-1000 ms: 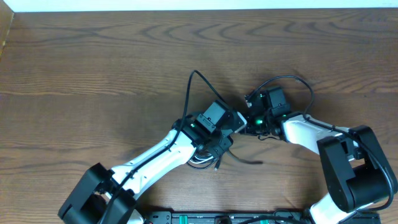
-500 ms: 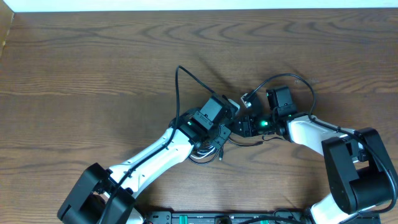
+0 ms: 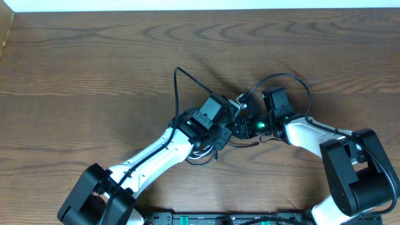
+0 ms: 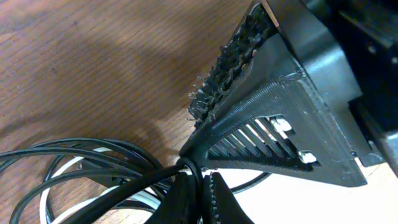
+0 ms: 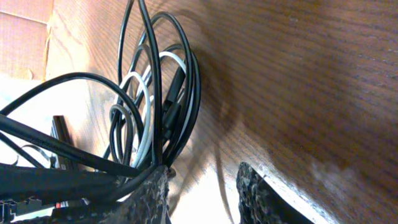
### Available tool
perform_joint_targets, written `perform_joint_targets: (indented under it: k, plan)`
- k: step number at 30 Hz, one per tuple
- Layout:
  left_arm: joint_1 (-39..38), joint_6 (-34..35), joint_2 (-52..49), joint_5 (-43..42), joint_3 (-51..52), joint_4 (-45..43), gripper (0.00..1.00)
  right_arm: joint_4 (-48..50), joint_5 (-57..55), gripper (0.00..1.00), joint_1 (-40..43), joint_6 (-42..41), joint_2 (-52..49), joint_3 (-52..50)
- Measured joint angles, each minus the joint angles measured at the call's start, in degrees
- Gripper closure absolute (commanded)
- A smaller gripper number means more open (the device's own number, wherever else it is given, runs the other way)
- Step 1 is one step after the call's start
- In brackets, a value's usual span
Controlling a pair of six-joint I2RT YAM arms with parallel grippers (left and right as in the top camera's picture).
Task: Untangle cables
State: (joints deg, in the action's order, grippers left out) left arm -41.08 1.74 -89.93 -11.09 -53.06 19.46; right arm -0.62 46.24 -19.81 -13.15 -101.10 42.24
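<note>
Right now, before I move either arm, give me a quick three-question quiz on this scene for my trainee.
1. True or false: the left gripper is shut on the cables.
2. Which colours do the cables show? A) black and white B) red and blue C) all yellow
3. Fill in: the jaws of the right gripper stand ____, with nothing between them.
Key: 1 true; 2 A; 3 open.
</note>
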Motion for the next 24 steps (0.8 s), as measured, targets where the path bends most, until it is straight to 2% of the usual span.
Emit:
perform_joint_targets:
  k: [7,17,24]
  plan:
    - [2.8,0.4,0.0,-1.1,0.0,-0.3,0.92,-0.3,1.9,0.64,-0.4,1.3,0.0,0.0]
    - [6.3,1.5,0.0,-13.6,0.0,-1.4,0.92,0.7,2.6,0.64,-1.1,1.9,0.0,-0.3]
    - [6.7,1.5,0.0,-17.1,0.0,-1.4,0.92,0.8,0.7,0.65,-1.3,1.3,0.0,-0.5]
